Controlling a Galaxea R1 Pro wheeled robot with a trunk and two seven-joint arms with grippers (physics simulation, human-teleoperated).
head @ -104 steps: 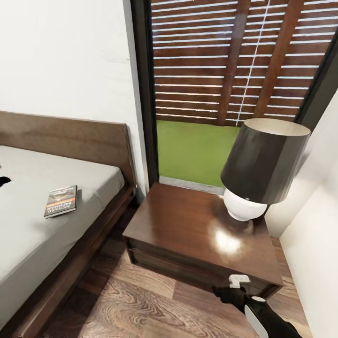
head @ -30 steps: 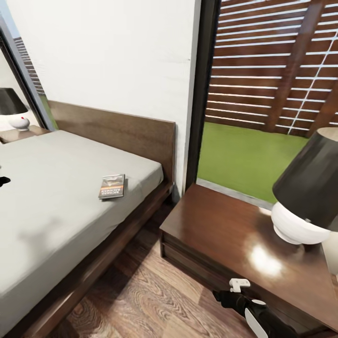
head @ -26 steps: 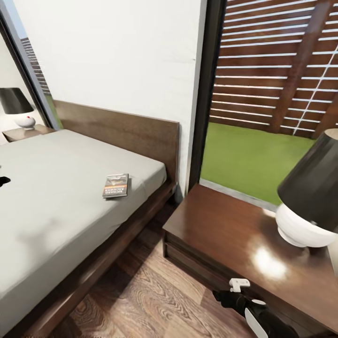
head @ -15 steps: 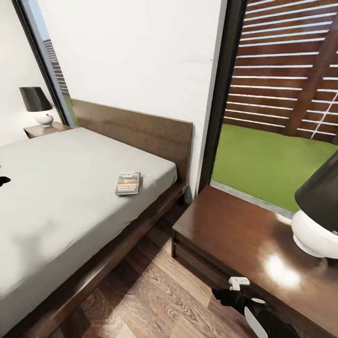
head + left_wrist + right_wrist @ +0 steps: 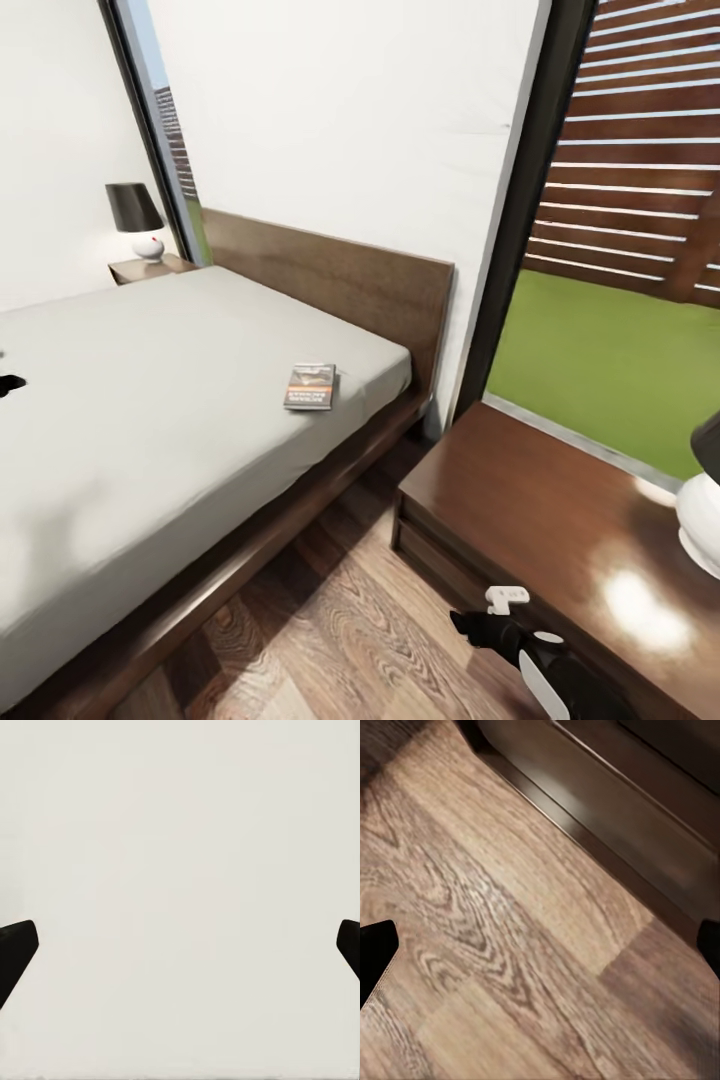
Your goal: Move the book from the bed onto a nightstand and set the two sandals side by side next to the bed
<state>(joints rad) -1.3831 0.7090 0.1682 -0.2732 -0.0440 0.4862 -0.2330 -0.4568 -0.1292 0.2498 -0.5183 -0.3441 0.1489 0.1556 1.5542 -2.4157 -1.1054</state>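
open floor [image 5: 330, 610] runs between bed [image 5: 150, 400] and nightstand [image 5: 540, 510].

The book [image 5: 310, 386] is lying on the bed [image 5: 150, 400], well apart from the right claw [image 5: 480, 622] and beyond it across the wooden floor, and it is showing an orange-red band with pale lettering on its cover. That lettering is coming out too small and blurred to be read here. Nothing else in these views is carrying any legible text, label, brand or number.
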